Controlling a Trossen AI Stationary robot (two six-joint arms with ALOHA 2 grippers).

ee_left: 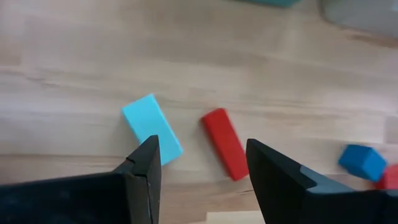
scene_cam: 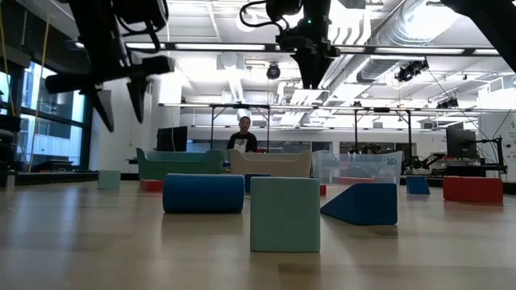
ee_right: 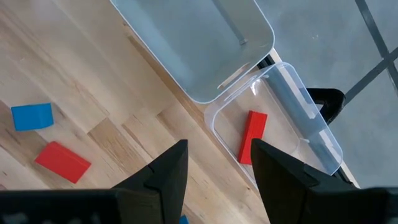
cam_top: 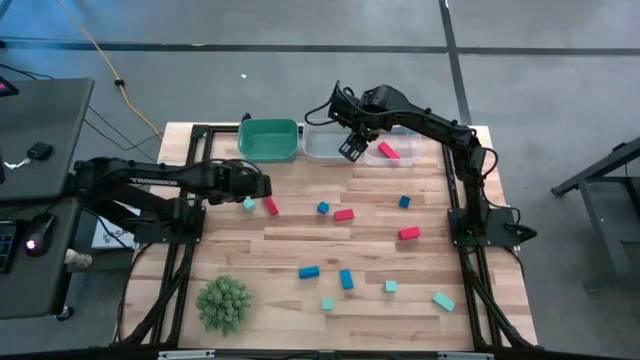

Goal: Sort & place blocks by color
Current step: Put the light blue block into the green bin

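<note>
In the left wrist view a red block (ee_left: 390, 177) is cut off at the frame edge, beside a blue cube (ee_left: 362, 162) — only a corner shows. A green bin (ee_left: 268, 2) is a sliver there. In the low view the near teal cube (scene_cam: 285, 213) hides part of what lies behind it, and the person (scene_cam: 243, 135) beyond the table is too small to make out.

Left gripper (cam_top: 262, 186) hovers beside a teal block (cam_top: 248, 203), possibly empty; right gripper (cam_top: 352, 148) hangs over the clear bins (cam_top: 325, 147).
</note>
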